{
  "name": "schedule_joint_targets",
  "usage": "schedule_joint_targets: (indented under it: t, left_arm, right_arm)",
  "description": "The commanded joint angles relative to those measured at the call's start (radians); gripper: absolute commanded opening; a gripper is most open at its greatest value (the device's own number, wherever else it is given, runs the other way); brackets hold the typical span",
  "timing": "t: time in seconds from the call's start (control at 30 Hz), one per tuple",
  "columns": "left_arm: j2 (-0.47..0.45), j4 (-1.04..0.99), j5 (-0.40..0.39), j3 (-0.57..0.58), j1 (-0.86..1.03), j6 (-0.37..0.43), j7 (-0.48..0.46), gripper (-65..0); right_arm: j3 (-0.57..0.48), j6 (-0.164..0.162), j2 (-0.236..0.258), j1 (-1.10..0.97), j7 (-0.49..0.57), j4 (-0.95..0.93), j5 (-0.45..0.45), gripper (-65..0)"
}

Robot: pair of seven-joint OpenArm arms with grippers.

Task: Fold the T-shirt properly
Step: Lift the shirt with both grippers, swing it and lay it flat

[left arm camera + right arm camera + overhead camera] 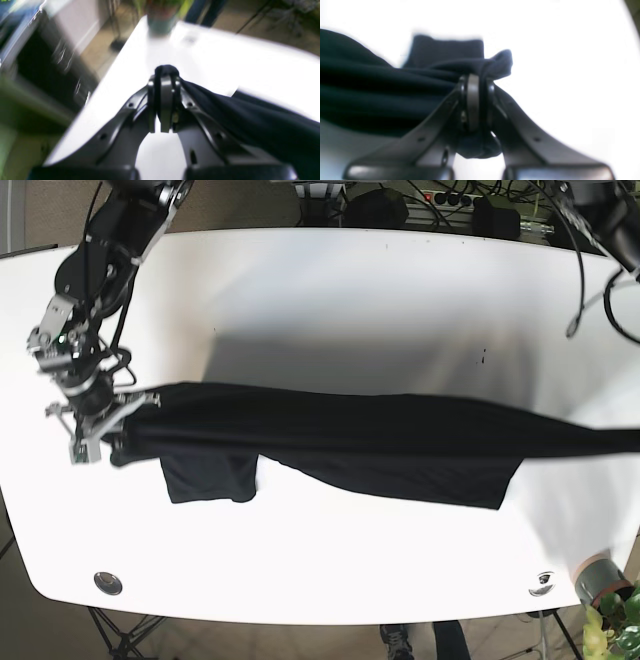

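Observation:
A black T-shirt (pixel 380 445) is stretched in a long band across the white table (pixel 350 290), one sleeve (pixel 210 478) lying flat below it. My right gripper (pixel 112 435) is at the table's left side in the base view; the right wrist view shows it (pixel 476 82) shut on bunched shirt fabric (pixel 382 82). My left gripper (pixel 163 75) is shut on the other end of the shirt (pixel 250 117), raised above the table's corner. In the base view that gripper is past the right edge, where the shirt runs out of frame.
A potted plant (pixel 605 595) stands by the table's near right corner and also shows blurred in the left wrist view (pixel 161 20). Round fittings (pixel 107 582) sit near the front edge. Cables and power strips (pixel 450 200) lie behind the far edge.

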Motion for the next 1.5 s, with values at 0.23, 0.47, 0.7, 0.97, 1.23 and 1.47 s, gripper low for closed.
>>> schedule_joint_targets:
  t: [0.23,0.47,0.7,0.97,1.23,1.47]
  left_arm:
    - [0.082,0.046,-0.007,-0.092,0.176,-0.033,-0.039,-65.0]
    - [0.099,0.045,-0.008,-0.119,0.276,-0.105,-0.039,-65.0]
    - [0.120,0.045,-0.007,-0.178,0.351,-0.134,-0.036,-65.0]
    - [0.119,0.049,-0.007,-0.126,0.398,-0.128,-0.035,-40.0]
    - [0.106,0.051,-0.013,-0.014,0.408,-0.150,-0.002,-21.7]
    - [0.080,0.049,-0.010,-0.017,0.371,-0.262,0.130,-22.1]
  right_arm:
    - [0.027,-0.006,-0.049,-0.195,0.029,0.052,-0.008,-63.1]
    - [0.069,-0.006,-0.076,-0.247,0.029,0.052,-0.010,-63.1]
    - [0.069,-0.006,-0.076,-0.277,0.026,0.052,-0.010,-63.1]
    - [0.067,-0.006,-0.081,-0.289,0.027,0.054,-0.010,-63.1]
    - [0.062,-0.006,-0.082,-0.283,0.029,0.052,-0.010,-63.1]
    - [0.061,-0.006,-0.082,-0.261,0.029,0.054,-0.010,-63.1]
